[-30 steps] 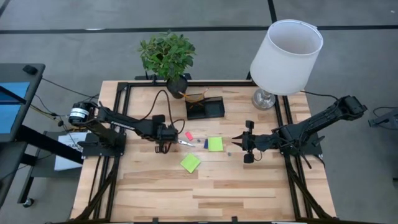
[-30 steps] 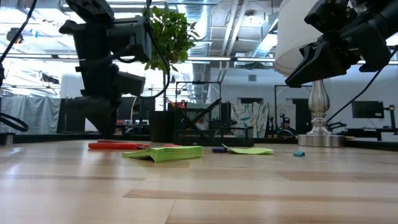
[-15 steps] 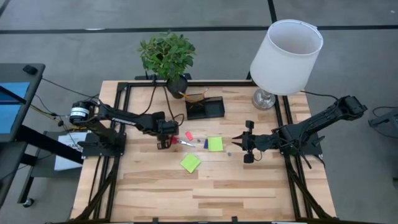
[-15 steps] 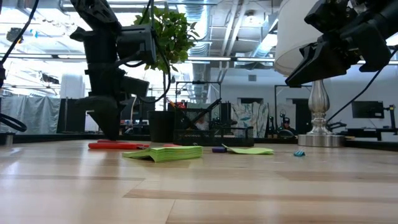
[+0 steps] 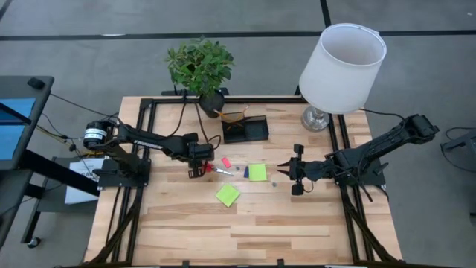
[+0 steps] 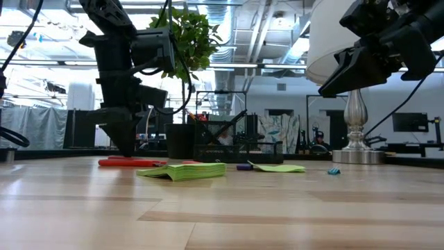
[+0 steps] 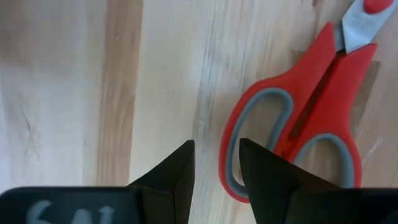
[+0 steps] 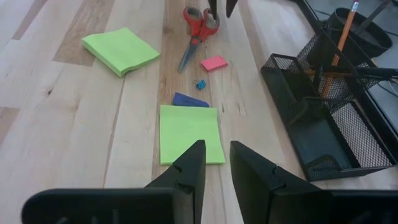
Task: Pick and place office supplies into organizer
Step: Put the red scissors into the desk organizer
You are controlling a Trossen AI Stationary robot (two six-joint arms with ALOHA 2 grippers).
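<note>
L gripper (image 7: pixel 214 168), fingers slightly apart w/ nothing between, is hovering right by the scissors (image 7: pixel 305 118) handle loops, probably just off-line, blades pointing away along the table toward the R arm.

From my seat the non-work stuff is all along the far edge of the wooden table (image 5: pixel 245 231). There's a leafy green plant (image 5: pixel 199 63) in a black pot (image 5: pixel 212 100) at the back, left of center. Over on the back right stands a lamp with a big white shade (image 5: pixel 343 65) on a shiny silver base (image 5: pixel 315 118). Grey floor (image 5: pixel 74 59) all around the table.
</note>
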